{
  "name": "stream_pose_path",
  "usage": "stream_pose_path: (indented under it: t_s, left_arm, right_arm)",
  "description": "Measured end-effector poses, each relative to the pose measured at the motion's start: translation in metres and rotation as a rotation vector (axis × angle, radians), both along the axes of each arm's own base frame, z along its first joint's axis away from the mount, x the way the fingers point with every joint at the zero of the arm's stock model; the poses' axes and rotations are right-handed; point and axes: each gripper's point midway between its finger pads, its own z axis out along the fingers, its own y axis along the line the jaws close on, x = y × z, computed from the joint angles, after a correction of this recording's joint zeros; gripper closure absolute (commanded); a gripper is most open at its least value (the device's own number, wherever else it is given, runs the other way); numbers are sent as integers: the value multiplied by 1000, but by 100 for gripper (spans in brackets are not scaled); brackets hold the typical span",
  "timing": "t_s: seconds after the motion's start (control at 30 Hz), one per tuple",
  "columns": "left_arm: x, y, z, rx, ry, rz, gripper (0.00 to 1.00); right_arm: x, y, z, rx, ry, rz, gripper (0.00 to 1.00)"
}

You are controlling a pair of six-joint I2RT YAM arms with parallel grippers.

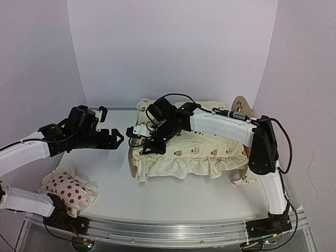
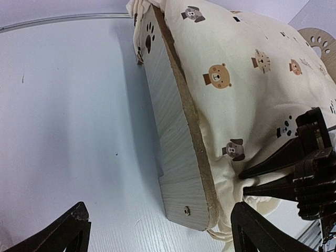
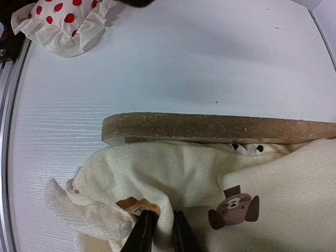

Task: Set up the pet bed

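Wood bed [image 2: 176, 157] stands on the table [image 1: 173, 207], right of centre, under a cream cushion [image 1: 199, 149] printed with animals. Just inside the bed's left end board, the right gripper [image 3: 161, 219] pinches a fold of the cushion, jaws narrow. Just left of that board, apart from it, the left gripper [image 1: 116, 138] hangs wide open. A red-spotted pillow [image 1: 68, 190] lies front left.

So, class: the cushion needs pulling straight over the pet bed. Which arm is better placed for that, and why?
The right. The right gripper is pinched on a fold of the cushion, just inside the end board of the pet bed. The left gripper hangs open beside that board, holding nothing.
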Motion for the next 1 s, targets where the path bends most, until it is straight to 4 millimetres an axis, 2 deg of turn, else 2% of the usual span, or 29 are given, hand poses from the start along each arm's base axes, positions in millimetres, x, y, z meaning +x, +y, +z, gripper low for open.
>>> stream_pose_path:
  t_s: [0.07, 0.37, 0.53, 0.83, 1.0]
  left_arm:
    - [0, 0, 1, -2, -2, -1, 8]
    - [-4, -4, 10, -38, -18, -23, 10]
    - [-5, -10, 14, -60, -31, -57, 13]
    - [-10, -24, 16, -77, -66, -166, 17]
    - [-9, -35, 19, -91, -99, -223, 26]
  right_arm:
    - [1, 0, -2, -4, -4, -4, 100]
    - [16, -3, -12, -24, -57, -78, 100]
    - [28, -7, -5, -19, -129, -166, 100]
    - [62, -25, 8, -7, -309, -364, 100]
    - [71, -36, 19, 7, -365, -433, 100]
